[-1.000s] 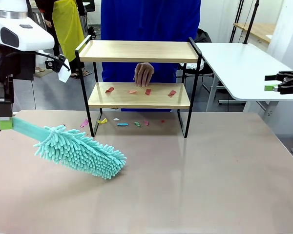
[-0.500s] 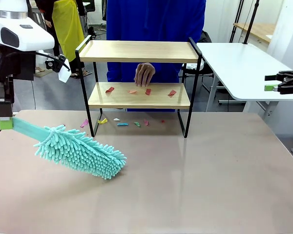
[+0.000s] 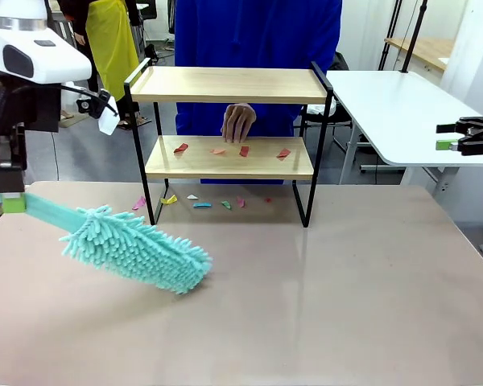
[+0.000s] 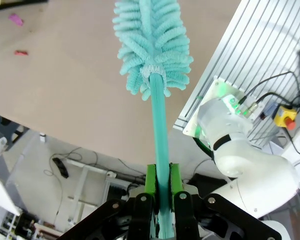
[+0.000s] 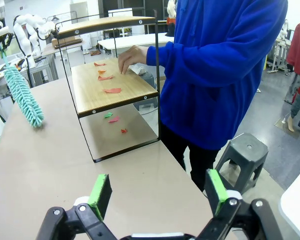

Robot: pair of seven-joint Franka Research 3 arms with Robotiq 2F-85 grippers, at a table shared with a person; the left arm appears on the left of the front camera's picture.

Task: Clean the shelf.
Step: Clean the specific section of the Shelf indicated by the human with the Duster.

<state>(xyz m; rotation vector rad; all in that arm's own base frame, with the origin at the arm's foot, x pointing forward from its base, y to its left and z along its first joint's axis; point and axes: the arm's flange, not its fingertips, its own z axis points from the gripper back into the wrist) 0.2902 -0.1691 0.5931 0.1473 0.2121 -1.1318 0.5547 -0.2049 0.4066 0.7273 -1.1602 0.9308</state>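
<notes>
Presently the bench (image 3: pixel 346 281) takes up the lower half of the front view. A person (image 3: pixel 258 32) in blue stands at upper centre, behind the shelf (image 3: pixel 225 84), with one hand (image 3: pixel 237 122) hanging between the two boards, close to the back edge of the lower one.

The shelf stands upright at upper centre, all four legs on the far part of the bench. Its top board looks clean. The lower board carries four red and orange scraps (image 3: pixel 243 150), and further scraps lie on the bench beneath.

The duster (image 3: pixel 137 249) lies tilted at centre left, well short of the shelf, head low over the bench. Contact cannot be confirmed.

The left claw (image 3: pixel 8 201), at the left edge, is clenched on the duster handle; the left wrist view shows both green pads pressed against it. The right claw (image 5: pixel 158 192) is released, its jaws wide with nothing between them.

Assessment: the step in hand is carrying the duster to the lower board. To do it well:
- Raise the head to board height before advancing.
- Enter through the open front, with the handle clear of the black uprights.
- Sweep lightly in one direction so the scraps leave over one edge.
- Avoid pressing hard, as the shelf looks light and may slide.
- Stay off the person's hand.
</notes>
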